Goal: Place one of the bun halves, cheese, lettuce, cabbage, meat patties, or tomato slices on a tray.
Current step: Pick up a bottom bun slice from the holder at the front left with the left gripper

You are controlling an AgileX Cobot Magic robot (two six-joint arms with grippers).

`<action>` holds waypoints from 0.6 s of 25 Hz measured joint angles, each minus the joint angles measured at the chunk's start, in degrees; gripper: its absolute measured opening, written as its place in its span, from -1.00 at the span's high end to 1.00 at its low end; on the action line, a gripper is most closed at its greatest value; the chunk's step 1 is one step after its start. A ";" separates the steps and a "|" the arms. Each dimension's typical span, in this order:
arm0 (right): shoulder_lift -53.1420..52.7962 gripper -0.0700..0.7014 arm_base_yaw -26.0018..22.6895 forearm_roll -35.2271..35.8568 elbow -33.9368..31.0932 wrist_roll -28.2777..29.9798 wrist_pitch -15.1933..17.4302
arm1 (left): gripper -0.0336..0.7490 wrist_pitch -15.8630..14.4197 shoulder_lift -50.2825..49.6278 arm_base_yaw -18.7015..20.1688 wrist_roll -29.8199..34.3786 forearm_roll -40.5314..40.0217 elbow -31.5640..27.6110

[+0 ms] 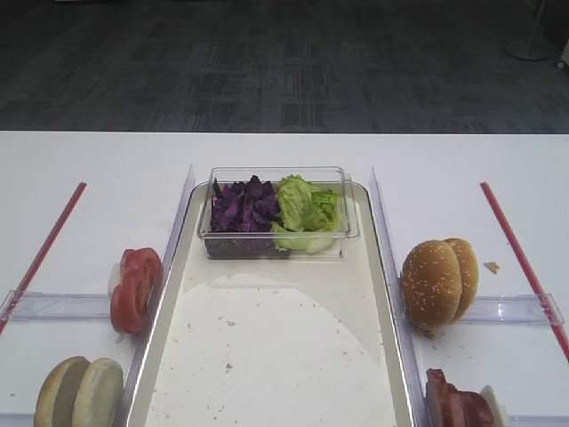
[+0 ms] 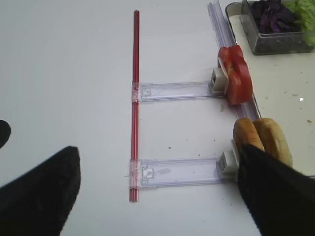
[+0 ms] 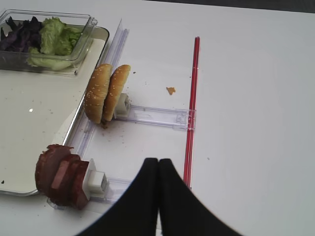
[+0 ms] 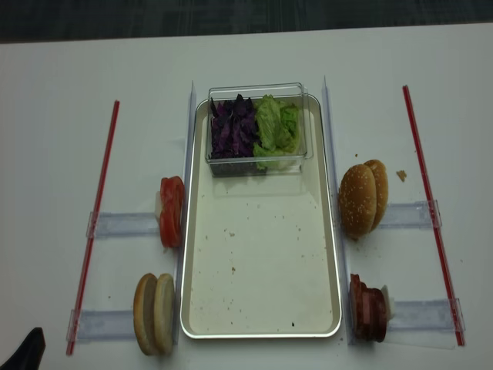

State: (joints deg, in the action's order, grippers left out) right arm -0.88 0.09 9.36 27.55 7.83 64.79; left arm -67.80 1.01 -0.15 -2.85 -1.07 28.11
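Left hand spread wide, empty, beside bun halves; right hand part open.

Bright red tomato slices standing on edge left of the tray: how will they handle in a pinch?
The bright red tomato slices look wet and glossy, so probably slippery. Thin and soft-fleshed, they'd likely bend or tear. Standing on edge against a small white block, neighbours may topple.

- It looked like a lab test bench: a bare white table with red guide strips at nine and three o'clock.
- Grey office carpet lay at twelve o'clock.
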 joint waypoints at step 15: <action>0.00 -0.13 0.00 0.00 0.00 -0.10 0.00 | -0.61 0.00 0.00 0.00 0.00 -0.09 0.00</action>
State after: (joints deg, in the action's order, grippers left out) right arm -0.88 0.09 9.36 27.55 7.73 64.79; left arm -67.80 1.01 -0.15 -2.85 -1.16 28.11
